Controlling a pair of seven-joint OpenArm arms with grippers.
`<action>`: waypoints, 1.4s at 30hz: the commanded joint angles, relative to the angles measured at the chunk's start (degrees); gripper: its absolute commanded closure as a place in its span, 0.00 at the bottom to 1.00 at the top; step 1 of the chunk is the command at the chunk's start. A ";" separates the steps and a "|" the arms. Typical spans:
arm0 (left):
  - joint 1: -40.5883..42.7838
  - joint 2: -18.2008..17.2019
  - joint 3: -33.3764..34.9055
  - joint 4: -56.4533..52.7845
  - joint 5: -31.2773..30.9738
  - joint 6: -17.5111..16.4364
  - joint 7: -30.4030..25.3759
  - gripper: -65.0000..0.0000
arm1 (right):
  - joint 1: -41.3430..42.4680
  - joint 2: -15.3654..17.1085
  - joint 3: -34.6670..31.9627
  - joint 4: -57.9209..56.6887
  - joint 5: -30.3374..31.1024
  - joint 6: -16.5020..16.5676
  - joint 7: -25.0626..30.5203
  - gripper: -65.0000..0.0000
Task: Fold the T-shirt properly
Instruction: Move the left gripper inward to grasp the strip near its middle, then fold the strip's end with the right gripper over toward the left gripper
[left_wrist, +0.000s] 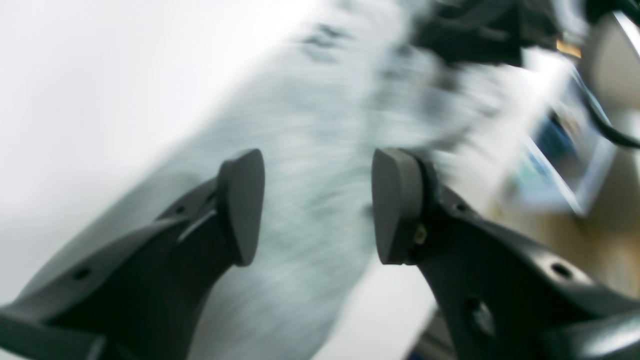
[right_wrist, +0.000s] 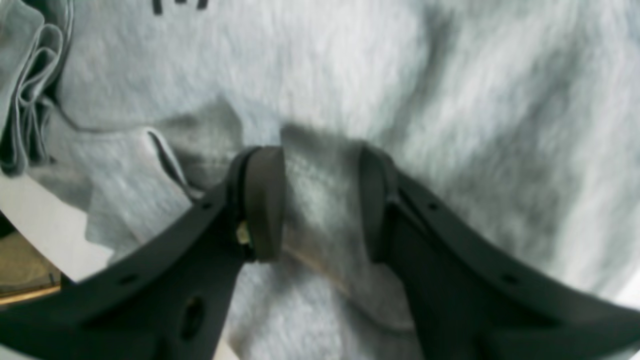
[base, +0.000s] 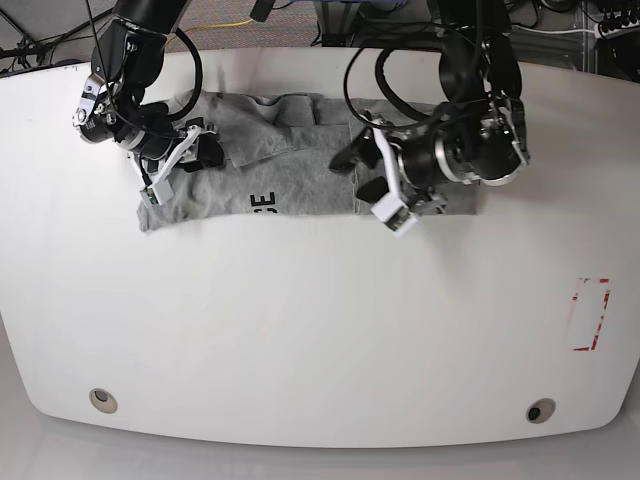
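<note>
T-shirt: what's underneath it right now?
The T-shirt lies on the white table, bare around it. It is folded over itself, so lower layers and part of the black lettering are covered. Anything else beneath cannot be seen.

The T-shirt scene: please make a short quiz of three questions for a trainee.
1. True or false: the T-shirt lies on the white table.
2. Which gripper has cloth between its pads: A left, B right, C neither?
3. Fill in: a red dashed mark is near the table's ____ edge in the base view.

Key: 1 true; 2 C; 3 right.
</note>
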 joint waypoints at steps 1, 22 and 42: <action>-0.37 -2.27 -6.23 0.65 0.02 -0.08 -0.43 0.51 | 1.32 0.73 0.39 1.48 2.07 0.08 1.01 0.64; 4.29 -13.00 -13.26 -16.85 -0.06 -0.08 -7.91 0.85 | 7.03 11.54 18.50 -9.78 14.38 0.08 -3.12 0.15; 4.91 -12.73 -13.00 -18.34 -0.06 -0.08 -7.82 0.85 | 4.66 4.42 14.28 -14.88 14.12 0.08 -3.21 0.25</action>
